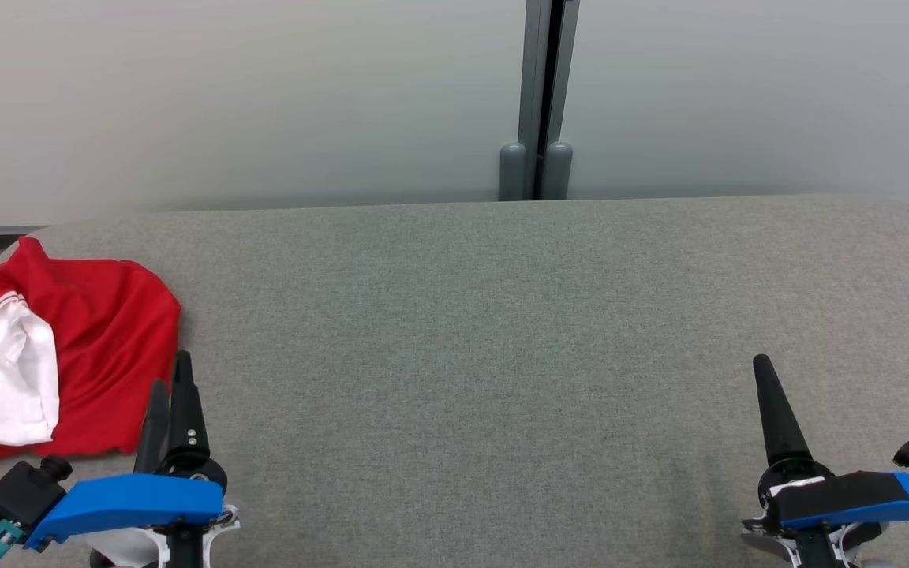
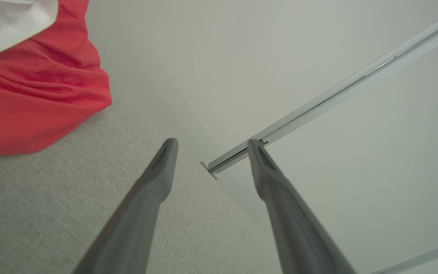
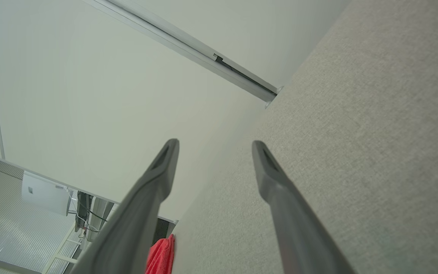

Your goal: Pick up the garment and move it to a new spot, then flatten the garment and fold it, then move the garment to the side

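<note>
nothing's really started, the garment (image 1: 68,347) sits crumpled at the table's (image 1: 454,315) left edge just beside the left gripper (image 1: 170,371), both it and the right gripper (image 3: 214,141) spread wide and empty, so pick-up, flattening, folding and moving aside are all left

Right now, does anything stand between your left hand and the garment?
Nothing visible does. The left hand, open, sits just right of the crumpled red-and-white garment, with only bare grey tabletop between them.
</note>
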Motion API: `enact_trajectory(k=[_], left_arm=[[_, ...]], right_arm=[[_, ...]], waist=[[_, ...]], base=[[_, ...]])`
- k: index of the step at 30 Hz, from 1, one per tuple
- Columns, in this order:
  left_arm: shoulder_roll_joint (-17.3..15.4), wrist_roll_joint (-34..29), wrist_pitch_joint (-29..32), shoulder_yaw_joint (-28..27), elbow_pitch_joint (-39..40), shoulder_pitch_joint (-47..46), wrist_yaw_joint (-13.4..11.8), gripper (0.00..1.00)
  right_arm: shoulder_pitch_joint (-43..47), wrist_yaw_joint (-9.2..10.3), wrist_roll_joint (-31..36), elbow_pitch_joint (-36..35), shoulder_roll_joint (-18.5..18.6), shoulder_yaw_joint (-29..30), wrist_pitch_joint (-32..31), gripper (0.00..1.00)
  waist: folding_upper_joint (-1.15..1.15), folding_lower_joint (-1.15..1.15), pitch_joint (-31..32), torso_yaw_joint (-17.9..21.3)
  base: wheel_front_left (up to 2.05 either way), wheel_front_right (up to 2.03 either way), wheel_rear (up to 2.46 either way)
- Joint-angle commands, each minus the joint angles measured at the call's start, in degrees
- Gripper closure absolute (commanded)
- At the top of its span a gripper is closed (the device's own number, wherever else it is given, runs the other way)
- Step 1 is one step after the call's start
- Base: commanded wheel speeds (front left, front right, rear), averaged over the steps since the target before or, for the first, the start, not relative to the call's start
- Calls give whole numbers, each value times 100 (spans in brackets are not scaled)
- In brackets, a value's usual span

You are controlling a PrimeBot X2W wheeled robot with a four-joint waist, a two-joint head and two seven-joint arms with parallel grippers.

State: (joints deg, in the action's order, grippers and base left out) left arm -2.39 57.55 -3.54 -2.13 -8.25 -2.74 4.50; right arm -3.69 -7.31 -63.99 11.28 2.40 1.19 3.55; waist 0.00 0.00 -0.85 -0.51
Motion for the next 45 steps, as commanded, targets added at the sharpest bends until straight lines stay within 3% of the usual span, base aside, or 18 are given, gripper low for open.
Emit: enact_trajectory(k=[1,21,45], left_arm=[[-48,-194,-47,42,114,-136,-24,0],[-53,-2371,-398,351,40,-127,-282,0],[-81,-3962,-758,456,-227,-112,-511,0]], right_arm=[[-65,-15,158,-113,37,-23,42,0],[-79,-19,1776,-125,47,-122,394,0],[-133,-20,3517,109,58,-230,760,0]], waist=[[0,0,-2,-1],[0,0,-41,-41],[0,0,10,-107]], base=[[0,0,0],[0,0,0],[0,0,0]])
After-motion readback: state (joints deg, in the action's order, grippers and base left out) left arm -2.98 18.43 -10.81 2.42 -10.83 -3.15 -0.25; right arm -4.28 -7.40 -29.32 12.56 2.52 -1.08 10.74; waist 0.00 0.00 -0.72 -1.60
